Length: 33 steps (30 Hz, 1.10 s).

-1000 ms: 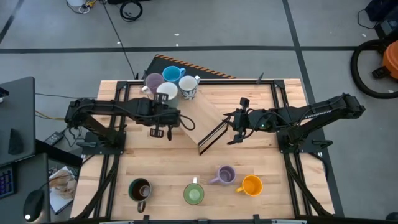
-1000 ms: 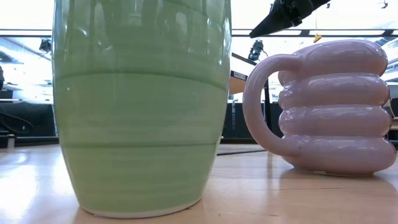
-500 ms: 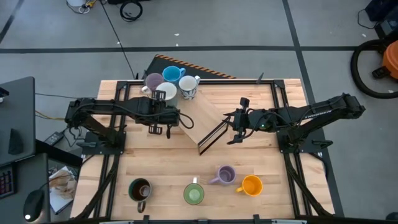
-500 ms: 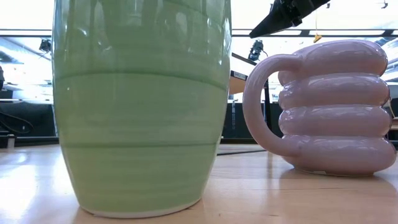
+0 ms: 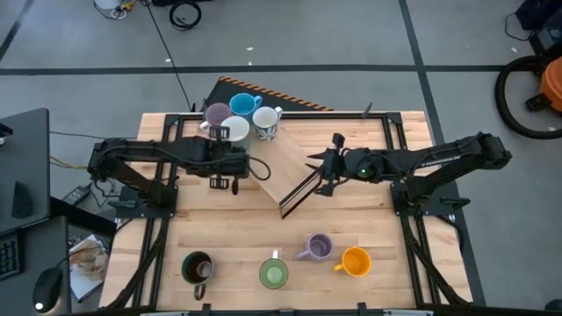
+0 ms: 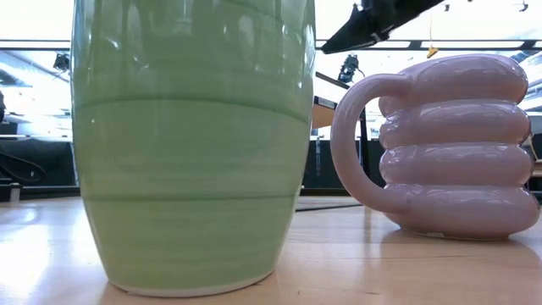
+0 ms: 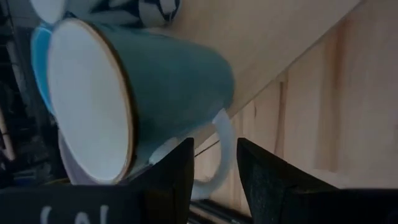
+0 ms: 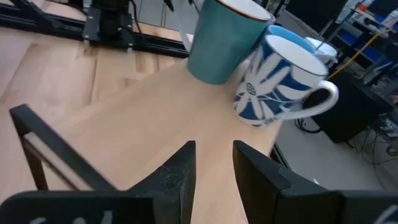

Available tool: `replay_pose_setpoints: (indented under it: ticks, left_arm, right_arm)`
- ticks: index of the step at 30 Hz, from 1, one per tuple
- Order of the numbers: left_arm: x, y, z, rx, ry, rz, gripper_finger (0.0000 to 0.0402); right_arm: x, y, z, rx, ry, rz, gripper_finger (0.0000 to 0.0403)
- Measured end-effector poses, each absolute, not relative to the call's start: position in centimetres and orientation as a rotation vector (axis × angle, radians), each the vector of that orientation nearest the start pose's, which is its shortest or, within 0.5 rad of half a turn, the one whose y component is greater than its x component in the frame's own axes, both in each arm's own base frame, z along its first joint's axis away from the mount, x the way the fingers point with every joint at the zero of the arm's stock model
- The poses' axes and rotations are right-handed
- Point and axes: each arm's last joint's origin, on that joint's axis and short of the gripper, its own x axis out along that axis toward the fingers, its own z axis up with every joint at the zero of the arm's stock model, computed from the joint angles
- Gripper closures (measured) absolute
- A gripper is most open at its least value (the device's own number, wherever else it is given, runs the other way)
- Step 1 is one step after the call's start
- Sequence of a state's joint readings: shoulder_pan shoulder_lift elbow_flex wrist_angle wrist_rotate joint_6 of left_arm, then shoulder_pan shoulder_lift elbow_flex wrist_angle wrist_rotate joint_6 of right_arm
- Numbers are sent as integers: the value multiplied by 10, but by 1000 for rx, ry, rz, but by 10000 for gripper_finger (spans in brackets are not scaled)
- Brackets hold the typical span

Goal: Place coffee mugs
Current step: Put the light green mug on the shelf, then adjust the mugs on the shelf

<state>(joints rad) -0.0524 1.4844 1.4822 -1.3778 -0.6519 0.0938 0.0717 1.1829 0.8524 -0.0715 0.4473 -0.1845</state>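
- Four mugs stand in a row along the near edge of the table (image 5: 413,263): the dark brown mug (image 5: 198,267), the green mug (image 5: 273,274), a lilac mug (image 5: 317,247) and the orange mug (image 5: 355,262). I judge these as still to be placed.
- In the low view the green mug and the ribbed lilac mug both sit upright on the wood, apart from each other.
- Four mugs cluster at the far edge, by the upper end of a sloping wooden board (image 5: 283,167): a second lilac mug (image 5: 215,114), a blue mug (image 5: 243,104), a white-rimmed teal mug (image 5: 234,132) and a white mug with a blue leaf pattern (image 5: 267,123). These look like the half of the job that is done.
- The left gripper (image 5: 226,182) hangs just on the near side of that cluster. Its wrist view shows the teal mug close ahead, its handle next to the fingertips (image 7: 177,168); the jaws stand parted and I see nothing clamped between them.
- The right gripper (image 5: 327,180) is over the right edge of the board, near mid-table. Its wrist view looks up the board toward the teal and patterned mugs; its fingers (image 8: 180,168) are apart with bare wood between them, holding nothing.
- My estimate: about halfway, with the teal mug already placed and the left arm drawing away from it.
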Motion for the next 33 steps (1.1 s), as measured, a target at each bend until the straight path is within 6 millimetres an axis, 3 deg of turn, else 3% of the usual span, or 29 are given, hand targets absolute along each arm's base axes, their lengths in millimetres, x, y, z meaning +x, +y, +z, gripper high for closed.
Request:
replay_pose_setpoints:
  ticks: [12, 18, 23, 33]
  left_arm:
    - [217, -11, 381, 394, 991, 480, 274]
    - [195, -20, 363, 404, 875, 505, 274]
    - [178, -23, 354, 362, 777, 552, 274]
    - [158, -33, 345, 258, 681, 572, 274]
  right_arm:
    - [296, -14, 274, -263, 296, -374, 291]
    - [312, -17, 263, -259, 278, -402, 285]
    - [333, -22, 269, -245, 274, -436, 266]
    - [365, -40, 262, -207, 292, -529, 181]
